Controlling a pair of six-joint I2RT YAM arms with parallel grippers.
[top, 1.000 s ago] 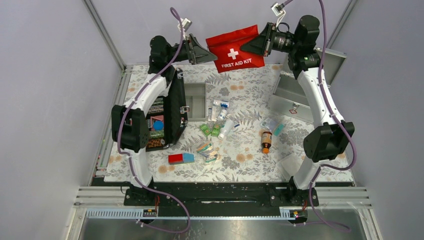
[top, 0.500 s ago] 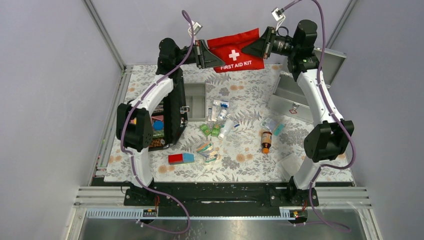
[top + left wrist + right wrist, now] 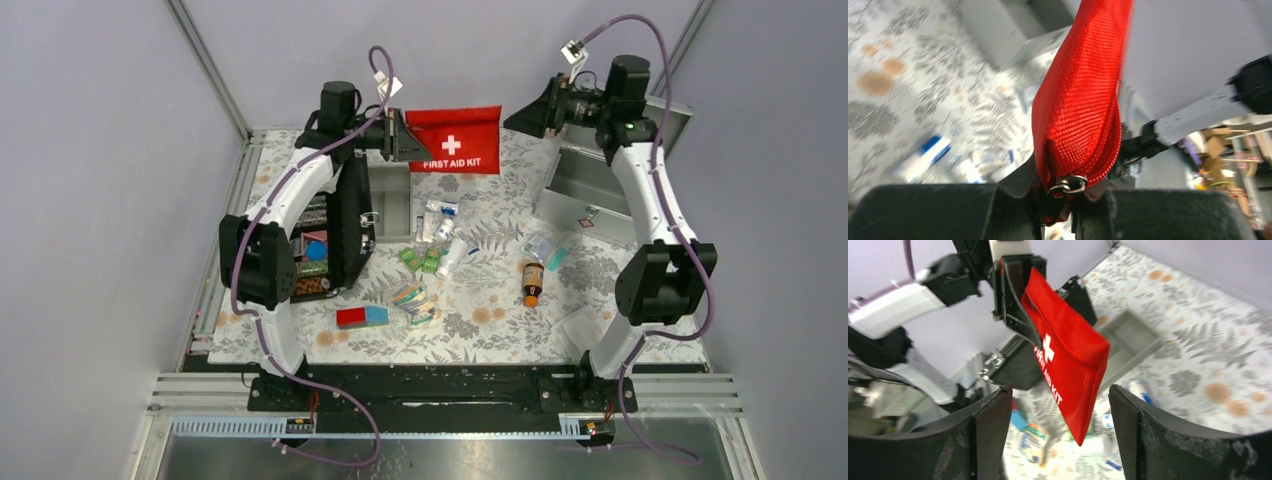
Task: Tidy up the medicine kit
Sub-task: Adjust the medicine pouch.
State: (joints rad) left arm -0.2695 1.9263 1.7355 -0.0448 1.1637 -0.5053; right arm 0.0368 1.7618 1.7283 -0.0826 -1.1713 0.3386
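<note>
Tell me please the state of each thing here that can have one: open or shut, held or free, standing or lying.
red pouch, held in the air by one end, other end free.
left gripper, shut on the red pouch.
right gripper, open, apart from the pouch.
black case, open, items inside.
metal box, open, lid tilted back.
brown bottle, lying on its side.
grey tray, on the table, seemingly empty.

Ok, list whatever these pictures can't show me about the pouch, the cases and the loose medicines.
- Contents of the first aid pouch: hidden by its own red fabric, every view.
- What the black case holds: top view, partly covered by the left arm.
- Inside the metal box: top view, crossed by the right arm.
- Labels on the loose packets: too small from above, blurred in the left wrist view.
</note>
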